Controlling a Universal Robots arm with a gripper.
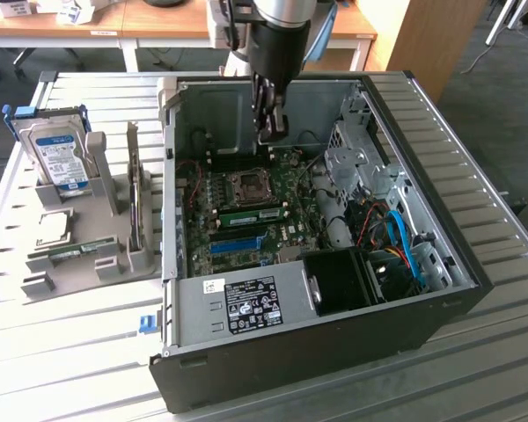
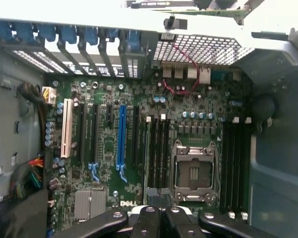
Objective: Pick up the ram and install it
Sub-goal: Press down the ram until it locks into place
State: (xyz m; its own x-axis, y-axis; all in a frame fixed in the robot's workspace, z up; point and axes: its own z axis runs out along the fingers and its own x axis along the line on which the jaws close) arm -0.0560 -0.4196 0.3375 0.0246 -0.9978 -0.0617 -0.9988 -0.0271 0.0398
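One grey plastic holder (image 1: 106,255) sits on the slatted metal table (image 1: 62,352) at nine o'clock from the open black computer case (image 1: 334,352); a blue-labelled silver hard drive (image 1: 57,154) stands upright in it at its eleven o'clock; at its six o'clock a long thin green ram stick (image 1: 70,251) lies in a groove, well apart from the arm. Inside the case the green motherboard (image 1: 290,233) lies flat; a long blue plastic slot (image 1: 238,243) runs across it, and at twelve o'clock from that slot rests a second narrow green stick (image 1: 251,214), just beside the square metal processor socket (image 1: 249,185). The black two-fingered gripper (image 1: 271,130) hangs over the board at the socket's one o'clock, fingers pressed together; I see nothing green pinched between them; whether they touch the board I cannot tell.
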